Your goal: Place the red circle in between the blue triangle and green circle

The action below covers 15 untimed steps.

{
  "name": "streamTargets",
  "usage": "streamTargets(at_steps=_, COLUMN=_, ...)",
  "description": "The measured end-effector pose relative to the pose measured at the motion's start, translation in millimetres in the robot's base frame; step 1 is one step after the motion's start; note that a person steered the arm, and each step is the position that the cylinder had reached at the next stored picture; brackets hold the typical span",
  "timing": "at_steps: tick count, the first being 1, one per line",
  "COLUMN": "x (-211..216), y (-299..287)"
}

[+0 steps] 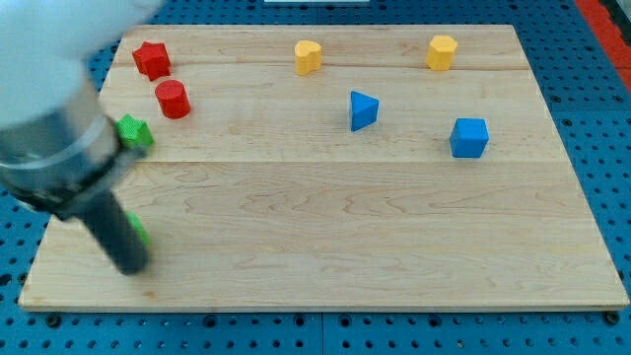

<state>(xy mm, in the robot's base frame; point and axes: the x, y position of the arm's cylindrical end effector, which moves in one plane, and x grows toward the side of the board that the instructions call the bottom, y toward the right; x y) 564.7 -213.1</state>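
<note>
The red circle (173, 99) stands near the view's top left, just below the red star (151, 59). The blue triangle (363, 109) is right of the board's middle, toward the top. A green circle (138, 233) at the lower left is mostly hidden behind my rod. My tip (133, 264) rests on the board at the lower left, touching or right beside the green circle, far below the red circle.
A green star (134, 132) sits below and left of the red circle. A yellow heart (309, 56) and a yellow block (442, 51) lie along the top. A blue cube (469, 137) is at the right. The wooden board (345, 247) ends in edges all round.
</note>
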Motion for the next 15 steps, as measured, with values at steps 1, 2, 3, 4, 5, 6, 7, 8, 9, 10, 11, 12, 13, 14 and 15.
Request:
streamTargets(at_steps=1, x=-5, y=21)
streamTargets(at_steps=2, x=-49, y=106)
streamTargets(at_steps=3, x=-127, y=144)
streamTargets(at_steps=4, x=-194, y=207)
streamTargets(at_steps=5, x=-229, y=197)
streamTargets(at_steps=6, x=-250, y=184)
streamTargets(at_steps=7, x=-276, y=180)
streamTargets(at_steps=8, x=-276, y=148)
streamTargets(at_steps=9, x=-276, y=136)
streamTargets(at_steps=10, x=-276, y=73)
streamTargets(at_steps=11, x=-268, y=10)
streamTargets(at_steps=12, x=-239, y=-22)
streamTargets(at_steps=13, x=-216, y=31)
streamTargets(at_steps=14, x=-250, y=50)
streamTargets(at_steps=15, x=-211, y=88)
